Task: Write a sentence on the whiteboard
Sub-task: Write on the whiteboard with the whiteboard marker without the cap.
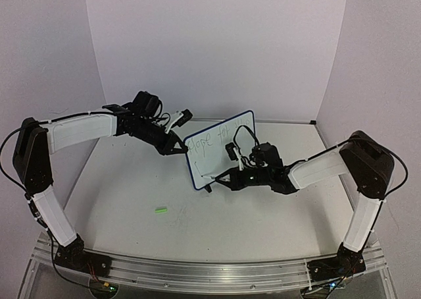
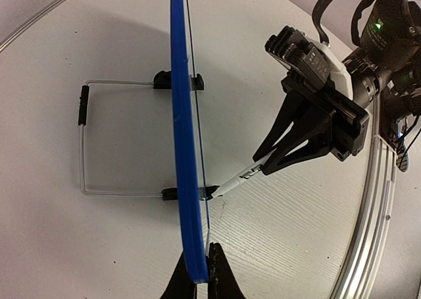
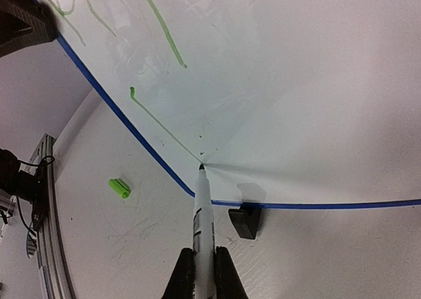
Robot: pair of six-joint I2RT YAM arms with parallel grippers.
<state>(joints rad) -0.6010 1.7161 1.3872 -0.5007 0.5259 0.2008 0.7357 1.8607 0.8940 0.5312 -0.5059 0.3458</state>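
The whiteboard stands upright at mid-table with green writing along its top. Seen edge-on in the left wrist view, its blue rim rests on a wire stand. My left gripper is shut on the board's left edge, one finger on each face. My right gripper is shut on a white marker. The marker's tip touches the board's lower left corner, at the end of a thin green line. The marker also shows in the left wrist view.
A green marker cap lies on the table in front of the board's left side; it also shows in the right wrist view. A black stand foot sits right of the marker. White walls enclose the table.
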